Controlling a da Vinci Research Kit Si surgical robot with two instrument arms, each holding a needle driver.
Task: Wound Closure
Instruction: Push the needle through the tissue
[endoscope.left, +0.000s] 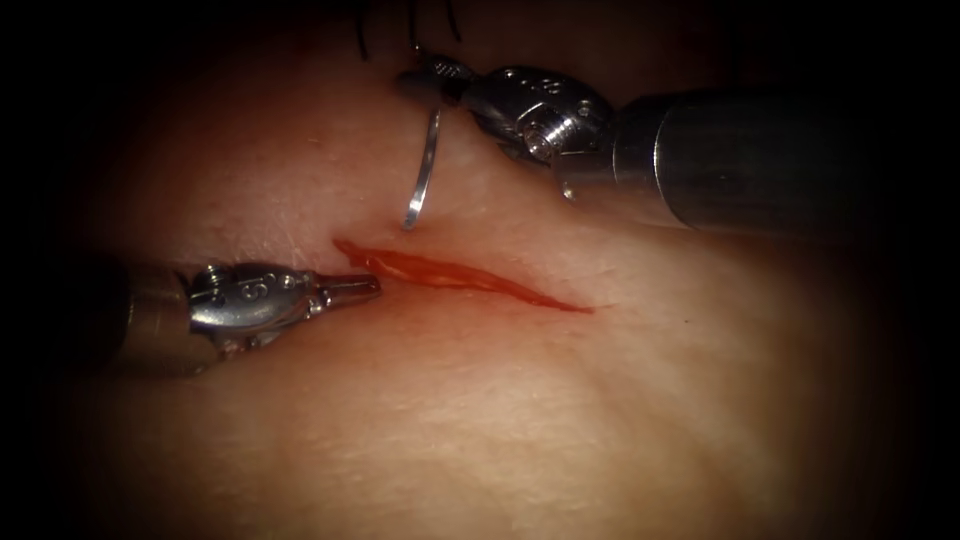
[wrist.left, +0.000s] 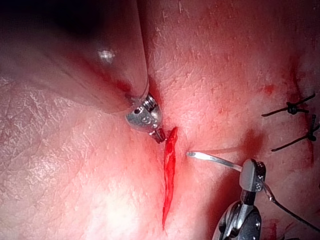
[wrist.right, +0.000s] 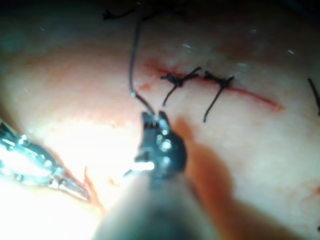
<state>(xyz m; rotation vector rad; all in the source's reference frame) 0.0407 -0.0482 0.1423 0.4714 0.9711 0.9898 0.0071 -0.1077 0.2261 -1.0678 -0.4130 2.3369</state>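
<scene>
Right hand (wrist.right: 154, 119) gripping needle, thread (wrist.right: 133, 60), knotted stitches (wrist.right: 197, 80)

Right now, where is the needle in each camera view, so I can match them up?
Endoscope view: the needle hangs from the right tool, gripped near its thread end, tip just above the cut's left end, not in the tissue.
Left wrist view: the needle points at the cut from the right tool.
Right wrist view: a bright stub at the right tool's jaws.
Shared landmark: the red cut, with the left tool at its end.
</scene>
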